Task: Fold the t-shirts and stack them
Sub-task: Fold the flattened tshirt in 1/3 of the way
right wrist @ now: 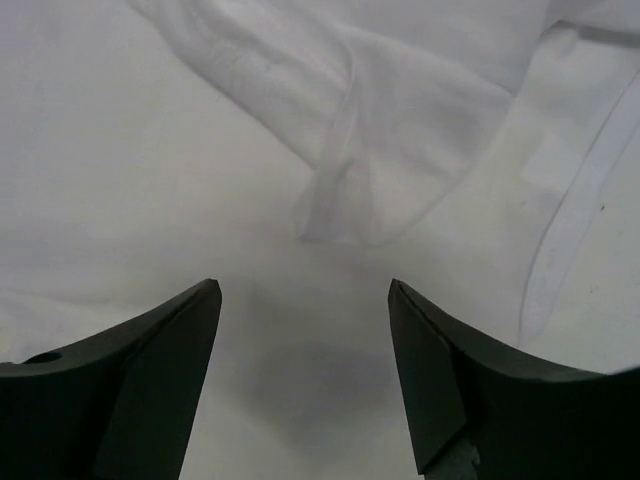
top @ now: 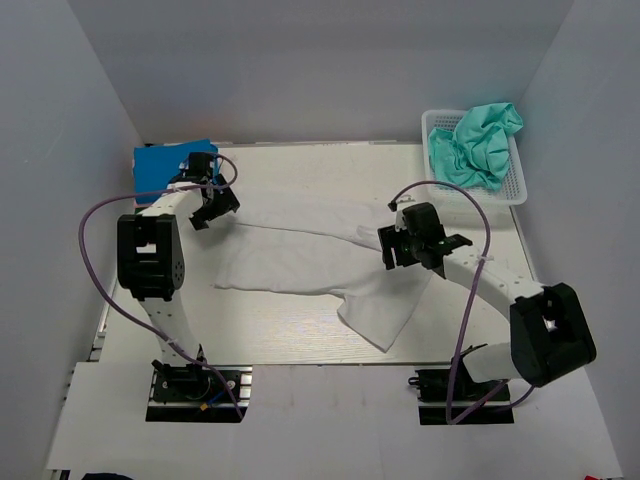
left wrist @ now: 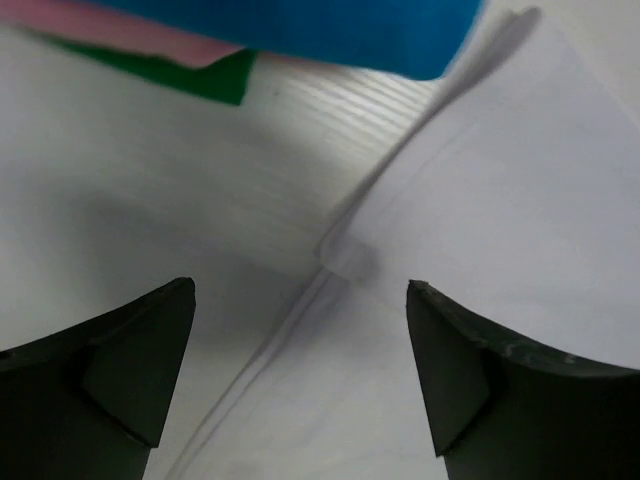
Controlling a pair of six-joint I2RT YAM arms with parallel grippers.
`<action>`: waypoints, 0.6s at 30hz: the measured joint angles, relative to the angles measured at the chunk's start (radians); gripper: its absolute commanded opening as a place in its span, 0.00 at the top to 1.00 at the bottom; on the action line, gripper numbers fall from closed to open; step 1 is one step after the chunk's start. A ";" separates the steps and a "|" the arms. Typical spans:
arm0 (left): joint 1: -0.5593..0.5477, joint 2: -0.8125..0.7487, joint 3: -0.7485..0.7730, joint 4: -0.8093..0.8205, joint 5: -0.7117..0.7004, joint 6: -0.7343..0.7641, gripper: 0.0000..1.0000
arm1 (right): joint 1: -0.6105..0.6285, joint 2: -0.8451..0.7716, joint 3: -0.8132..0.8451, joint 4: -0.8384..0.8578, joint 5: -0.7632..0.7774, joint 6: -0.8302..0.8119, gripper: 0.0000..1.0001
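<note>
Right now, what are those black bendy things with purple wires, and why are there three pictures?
They are a robot's two arms. The big picture looks down from above; the other two come from little cameras on each arm's wrist, so you see its own dark fingers. The left hand and right hand are both open and hold nothing. Below them lies a spread-out white cloth t-shirt on the pale table. A folded blue t-shirt lies at the back left. A crumpled teal-green t-shirt sits in a white plastic mesh basket.
</note>
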 measured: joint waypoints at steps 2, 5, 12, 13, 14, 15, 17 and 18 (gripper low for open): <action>0.006 -0.002 0.002 -0.050 -0.016 -0.014 0.00 | 0.005 -0.039 -0.003 -0.045 -0.032 0.021 0.20; 0.014 -0.017 0.018 -0.106 -0.032 -0.028 0.00 | 0.007 -0.107 -0.001 -0.051 -0.074 0.032 0.13; 0.013 -0.058 0.155 -0.090 0.079 -0.019 0.00 | 0.006 0.059 0.217 -0.003 -0.093 0.077 0.15; 0.008 -0.055 0.177 -0.078 0.113 -0.017 0.00 | 0.005 0.124 0.289 -0.011 -0.095 0.093 0.15; 0.005 -0.051 0.191 -0.068 0.142 -0.014 0.00 | 0.005 0.190 0.360 -0.018 -0.096 0.109 0.15; 0.001 -0.045 0.204 -0.058 0.172 -0.012 0.00 | 0.004 0.252 0.428 -0.030 -0.090 0.130 0.15; -0.004 -0.020 0.229 -0.041 0.227 -0.008 0.00 | 0.004 0.344 0.517 -0.053 -0.069 0.159 0.15; -0.006 -0.005 0.238 -0.032 0.251 -0.006 0.00 | 0.002 0.381 0.550 -0.074 -0.060 0.172 0.15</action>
